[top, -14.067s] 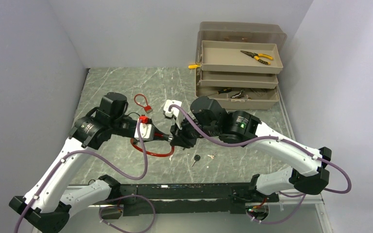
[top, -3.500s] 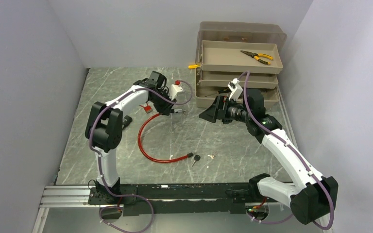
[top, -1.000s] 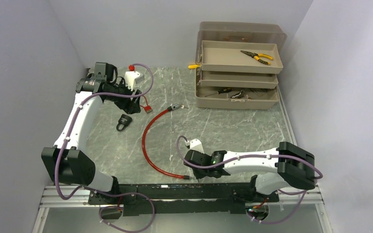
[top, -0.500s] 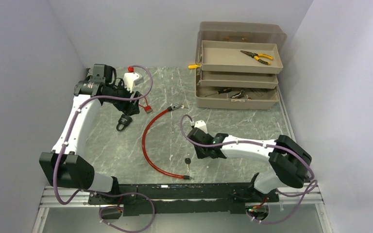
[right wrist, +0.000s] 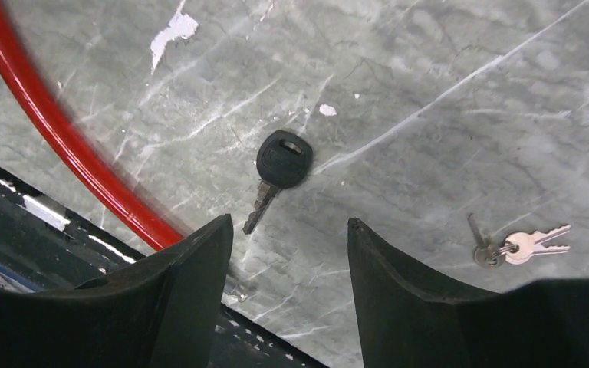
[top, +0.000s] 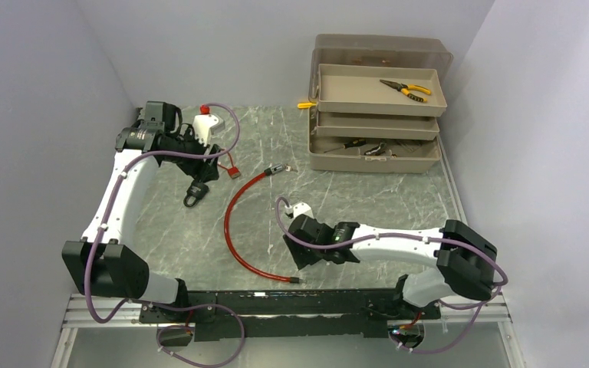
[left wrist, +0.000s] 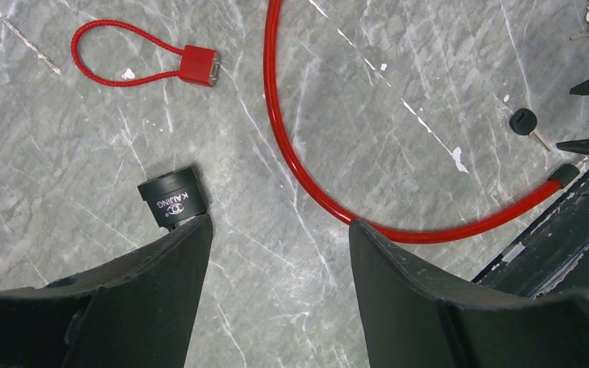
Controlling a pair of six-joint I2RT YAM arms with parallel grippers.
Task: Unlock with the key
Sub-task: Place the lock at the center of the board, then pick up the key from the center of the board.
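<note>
1 black-headed key (right wrist: 282,162) lies just ahead of the gaping right pincer (right wrist: 288,226).

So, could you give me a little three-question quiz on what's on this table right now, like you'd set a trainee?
1. True or false: the right gripper is holding the black-headed key.
2. Which thing lies nearest the left gripper? A the black lock body; B the yellow-handled pliers; C the small silver keys.
3. In one word: what colour is the small loop lock lying beyond the lock body?

Key
1. False: the key lies on the table below open jaws.
2. A.
3. Red.
</note>
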